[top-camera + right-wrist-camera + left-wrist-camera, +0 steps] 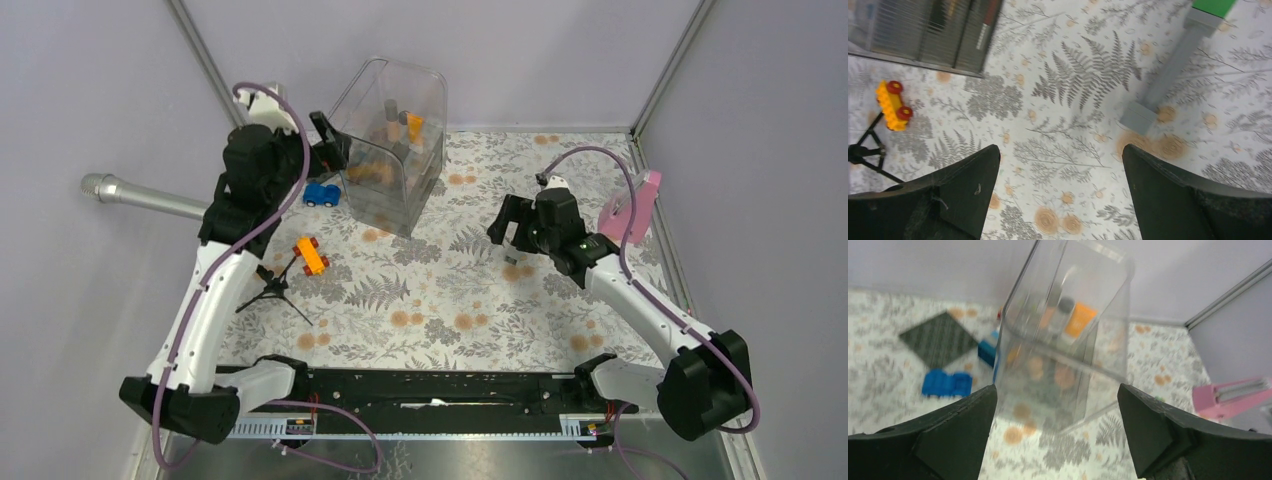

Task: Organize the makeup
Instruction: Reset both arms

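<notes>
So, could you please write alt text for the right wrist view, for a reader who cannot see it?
A grey tube with a green cap lies on a fern-patterned tablecloth at upper right, beyond the open right gripper. At left are an orange toy car and the corner of a clear container.

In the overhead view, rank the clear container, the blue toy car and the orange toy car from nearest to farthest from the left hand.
1. Clear container, right beside the left hand.
2. Blue toy car, just nearer the arm bases.
3. Orange toy car, nearer the bases still.
</notes>
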You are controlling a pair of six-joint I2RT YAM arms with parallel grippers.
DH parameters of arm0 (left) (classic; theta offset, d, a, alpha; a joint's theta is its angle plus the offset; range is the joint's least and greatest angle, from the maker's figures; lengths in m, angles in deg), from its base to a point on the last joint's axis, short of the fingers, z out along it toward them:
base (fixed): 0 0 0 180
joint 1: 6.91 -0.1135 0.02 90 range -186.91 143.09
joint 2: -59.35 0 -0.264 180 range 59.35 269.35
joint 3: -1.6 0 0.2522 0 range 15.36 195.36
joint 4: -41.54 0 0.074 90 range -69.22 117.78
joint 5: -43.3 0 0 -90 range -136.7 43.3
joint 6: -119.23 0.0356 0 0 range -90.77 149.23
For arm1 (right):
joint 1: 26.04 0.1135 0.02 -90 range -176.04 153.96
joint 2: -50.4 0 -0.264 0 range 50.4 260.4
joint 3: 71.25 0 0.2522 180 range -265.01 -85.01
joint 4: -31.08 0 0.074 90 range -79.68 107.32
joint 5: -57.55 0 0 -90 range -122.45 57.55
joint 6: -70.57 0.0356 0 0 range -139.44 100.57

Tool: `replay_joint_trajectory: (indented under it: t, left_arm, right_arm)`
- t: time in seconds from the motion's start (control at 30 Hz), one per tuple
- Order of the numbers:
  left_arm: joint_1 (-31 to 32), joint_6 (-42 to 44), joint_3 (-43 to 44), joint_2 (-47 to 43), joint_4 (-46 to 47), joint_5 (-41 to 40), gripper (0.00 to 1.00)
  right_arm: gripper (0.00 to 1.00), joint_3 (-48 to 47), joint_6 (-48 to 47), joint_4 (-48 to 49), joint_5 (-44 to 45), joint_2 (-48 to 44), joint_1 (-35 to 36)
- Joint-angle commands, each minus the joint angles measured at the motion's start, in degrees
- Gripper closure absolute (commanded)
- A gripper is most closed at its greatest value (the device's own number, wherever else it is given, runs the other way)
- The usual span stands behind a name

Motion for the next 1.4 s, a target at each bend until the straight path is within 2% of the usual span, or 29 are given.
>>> replay_joint_trajectory:
  t: [0.0, 0.13, 0.47, 0.8, 0.93, 1.1, 1.23, 1.37]
  left_arm:
    - [0.3, -2.8, -8.7, -7.2, -0.7, -3.4, 0.01]
    - [0.3, -5.1, -15.0, -10.9, -3.4, -4.5, 0.01]
    - [0.2, -4.5, -26.7, -15.0, -7.2, -1.9, 0.01]
    - [0.3, -3.9, -27.1, -5.2, -13.3, -2.6, 0.01]
    - [0.3, -4.9, -27.6, -5.0, -11.9, -0.7, 0.01]
    - [0.3, -7.8, -27.6, -4.0, -11.2, -0.2, 0.01]
    - [0.3, -8.8, -26.5, -3.6, -11.1, -0.8, 0.01]
    - [0.3, -6.5, -25.3, -4.8, -11.1, -1.2, 0.01]
  right_arm:
    - [0.0, 0.1, -3.5, -8.9, 5.3, -3.8, -0.4]
    - [0.0, -0.1, -3.5, -11.7, 5.2, -4.5, -0.3]
    - [0.0, -3.4, -0.9, -23.3, 13.3, -3.6, -0.3]
    - [0.0, -7.6, 0.6, -37.0, 24.5, -2.1, -0.4]
    - [0.0, -7.4, 1.0, -36.3, 25.0, -3.8, -0.4]
    - [0.0, -6.4, -3.9, -31.2, 16.6, -8.3, -0.3]
    - [0.0, -9.7, -5.0, -33.7, 15.2, -6.7, -0.3]
    - [0.0, -8.3, -6.8, -31.2, 17.3, -8.7, -0.3]
